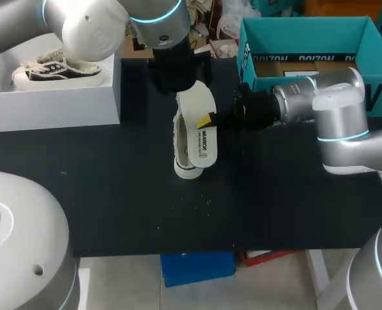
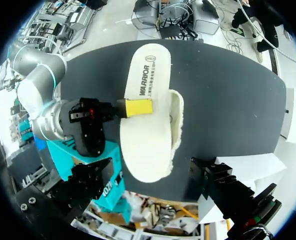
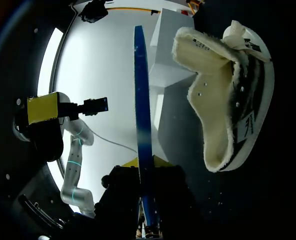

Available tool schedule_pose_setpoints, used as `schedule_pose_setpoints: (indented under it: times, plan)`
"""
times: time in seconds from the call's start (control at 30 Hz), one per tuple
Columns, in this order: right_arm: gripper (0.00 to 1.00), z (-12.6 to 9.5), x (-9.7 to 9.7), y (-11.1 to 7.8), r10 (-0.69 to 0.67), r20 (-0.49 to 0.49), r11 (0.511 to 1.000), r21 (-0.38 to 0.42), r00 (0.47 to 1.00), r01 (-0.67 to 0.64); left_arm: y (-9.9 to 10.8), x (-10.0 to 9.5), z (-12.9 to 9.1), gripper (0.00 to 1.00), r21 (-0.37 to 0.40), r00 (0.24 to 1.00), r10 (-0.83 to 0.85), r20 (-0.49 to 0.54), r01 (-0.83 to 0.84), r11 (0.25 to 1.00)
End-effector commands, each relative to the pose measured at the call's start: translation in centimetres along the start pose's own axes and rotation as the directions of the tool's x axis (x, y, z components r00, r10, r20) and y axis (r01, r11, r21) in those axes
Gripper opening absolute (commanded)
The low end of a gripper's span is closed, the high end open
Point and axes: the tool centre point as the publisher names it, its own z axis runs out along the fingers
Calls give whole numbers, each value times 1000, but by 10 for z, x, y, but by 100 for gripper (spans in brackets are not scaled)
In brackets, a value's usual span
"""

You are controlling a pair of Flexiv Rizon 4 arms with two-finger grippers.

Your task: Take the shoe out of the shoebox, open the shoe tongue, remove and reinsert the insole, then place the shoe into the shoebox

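Right fingers [image 2: 138,107] clamp the white insole [image 2: 145,145], lettered near one end, beside the shoe [image 3: 228,100], mid counter [image 1: 275,194], jaws nearly shut.

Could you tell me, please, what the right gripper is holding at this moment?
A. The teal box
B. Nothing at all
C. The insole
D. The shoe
C: the right gripper is shut on the insole, which shows edge-on between its yellow tips, while the shoe stands beside it on its sole, outside the fingers.
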Motion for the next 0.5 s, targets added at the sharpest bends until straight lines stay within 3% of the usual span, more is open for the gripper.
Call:
schedule_pose_setpoints:
  times: [0.03, 0.5]
  plan:
    - [0, 1, 0, 1, 1, 2, 1000, 2, 1000, -1, 15, -5, 5, 100, 9, 1000, 2, -13, -2, 1000]
    - [0, 1, 0, 1, 1, 2, 1000, 2, 1000, -1, 51, -5, 22, 100, 12, 999, -31, -33, 31, 999]
